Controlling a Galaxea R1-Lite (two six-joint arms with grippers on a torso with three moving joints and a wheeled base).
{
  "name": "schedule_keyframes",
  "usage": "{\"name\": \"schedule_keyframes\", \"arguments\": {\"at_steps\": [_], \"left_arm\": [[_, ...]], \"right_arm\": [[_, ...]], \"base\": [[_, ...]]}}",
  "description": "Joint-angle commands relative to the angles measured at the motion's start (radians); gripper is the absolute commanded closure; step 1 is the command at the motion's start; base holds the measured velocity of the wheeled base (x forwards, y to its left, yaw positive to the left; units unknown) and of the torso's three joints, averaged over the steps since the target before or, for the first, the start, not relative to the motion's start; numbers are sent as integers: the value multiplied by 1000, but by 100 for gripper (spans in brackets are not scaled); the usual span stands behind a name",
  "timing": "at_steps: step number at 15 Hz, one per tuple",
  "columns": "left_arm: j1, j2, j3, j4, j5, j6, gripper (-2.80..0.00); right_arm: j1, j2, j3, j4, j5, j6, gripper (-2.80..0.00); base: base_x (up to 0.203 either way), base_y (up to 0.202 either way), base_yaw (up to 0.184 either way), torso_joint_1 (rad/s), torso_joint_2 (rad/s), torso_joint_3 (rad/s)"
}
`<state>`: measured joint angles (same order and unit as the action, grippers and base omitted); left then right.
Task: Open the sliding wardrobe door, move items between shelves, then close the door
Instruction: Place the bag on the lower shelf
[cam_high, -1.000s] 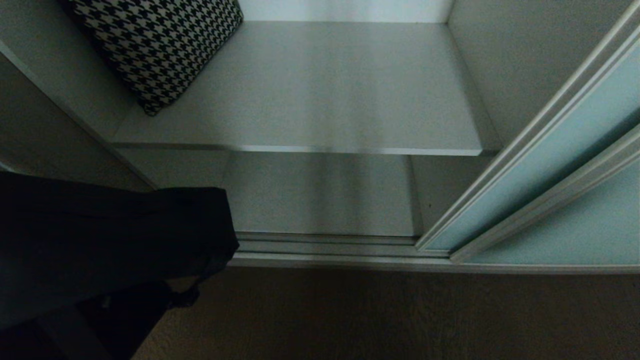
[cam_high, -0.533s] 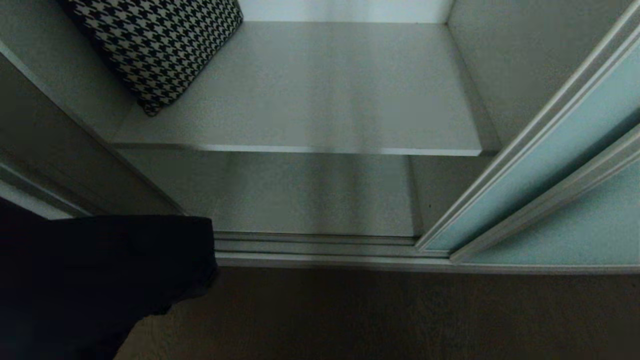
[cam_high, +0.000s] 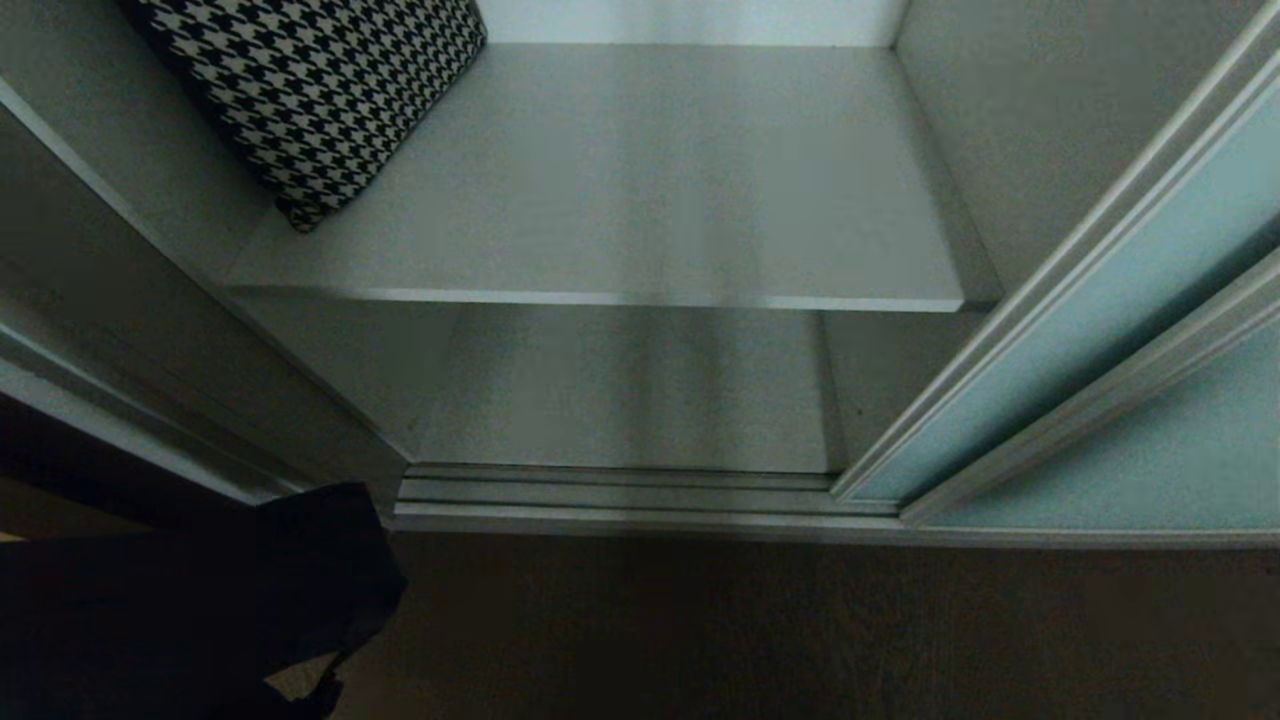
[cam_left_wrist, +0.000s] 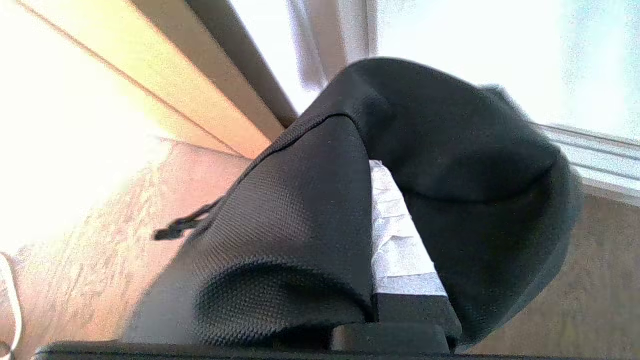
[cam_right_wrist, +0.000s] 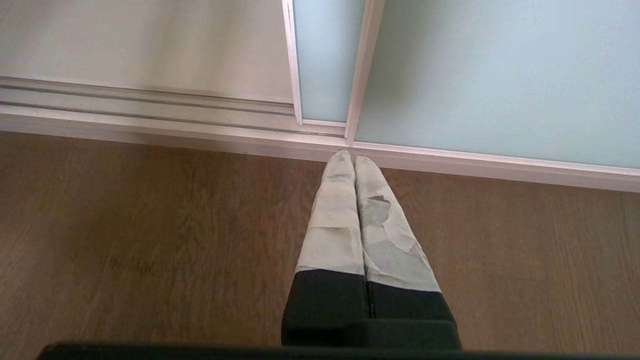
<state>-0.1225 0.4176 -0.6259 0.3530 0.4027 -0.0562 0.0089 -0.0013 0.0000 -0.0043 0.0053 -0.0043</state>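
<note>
Left gripper clamps a black bag low outside the wardrobe. Shelves lie ahead and rightward. Right gripper hangs closed, empty.

Upper shelf far inside the open wardrobe, with a cushion at its far left, leaning against the left wall. Lower shelf beneath and nearer, bare, bounded on the near side by the floor track. Sliding door pushed over to the right, overlapping a second panel nearer on the same side. Floor in front of the track, nearest of all. Bag at the near left corner, outside the wardrobe and above the floor, draped over the left gripper. Right gripper over the floor, just before the track, where the two door panels overlap.
</note>
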Motion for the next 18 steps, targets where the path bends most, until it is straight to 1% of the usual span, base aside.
{"name": "schedule_keyframes", "arguments": {"at_steps": [1,4,6,8,9,12,14,15,16,18], "left_arm": [[38,-49,20,3,-6,2,0],[44,-123,63,5,-17,9,0],[44,-134,95,2,-15,13,0],[44,-135,129,-9,1,-1,0],[45,-135,147,-32,5,-9,0],[49,-137,158,-56,11,-9,0],[79,-148,195,-96,17,6,0],[119,-156,196,-94,16,22,0],[134,-166,203,-95,10,39,0],[155,-209,242,-101,-32,64,0]], "right_arm": [[0,-3,0,0,1,1,0],[0,-3,0,0,1,0,0],[0,-3,0,0,1,0,0],[0,-3,0,0,1,1,0],[0,-3,0,0,1,0,0],[0,-3,0,0,1,1,0],[0,-3,2,0,1,0,0],[0,-3,2,0,1,0,0],[0,-3,0,0,1,1,0],[0,-3,1,0,1,1,0]], "base": [[0,0,0,0,0,0],[0,0,0,0,0,0],[0,0,0,0,0,0],[0,0,0,0,0,0],[0,0,0,0,0,0],[0,0,0,0,0,0],[0,0,0,0,0,0],[0,0,0,0,0,0],[0,0,0,0,0,0],[0,0,0,0,0,0]]}}
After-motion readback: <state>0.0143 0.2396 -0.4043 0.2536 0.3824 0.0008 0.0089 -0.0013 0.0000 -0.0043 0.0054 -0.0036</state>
